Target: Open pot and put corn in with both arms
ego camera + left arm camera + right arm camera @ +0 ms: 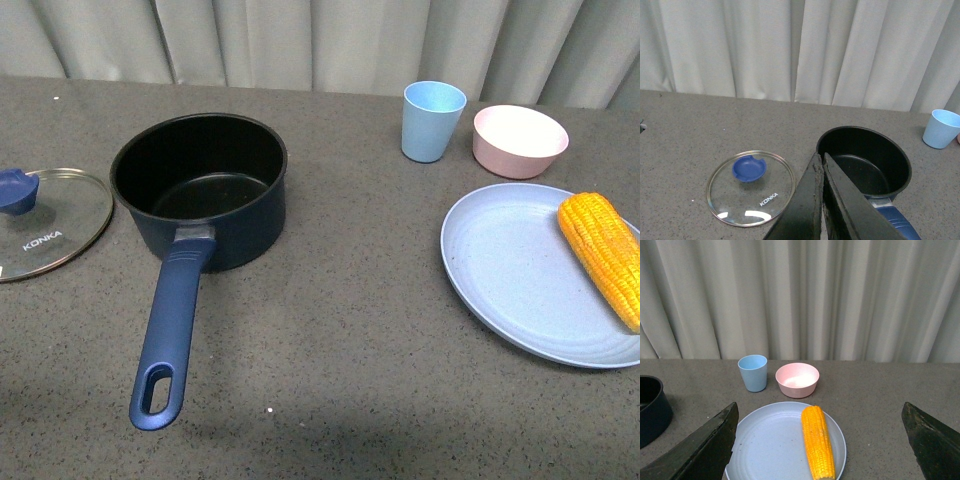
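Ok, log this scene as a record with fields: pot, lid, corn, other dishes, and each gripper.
pot: dark navy-blue saucepan, uncovered, black inside empty
lid: glass KONKA lid with blue knob, flat on the grey table, left of the saucepan
corn: yellow-orange corn cob, lying on the light blue plate, right of the saucepan
other dishes: light blue cup and pink bowl, behind the plate
left gripper: shut, holding nothing
right gripper: open, holding nothing

- The left gripper (820, 156) is being shown as two long black tapering blades, the inner edges being seen as rough and gritty.
- The right gripper (820, 403) is being glimpsed as two matte black wedges, faintly scuffed.
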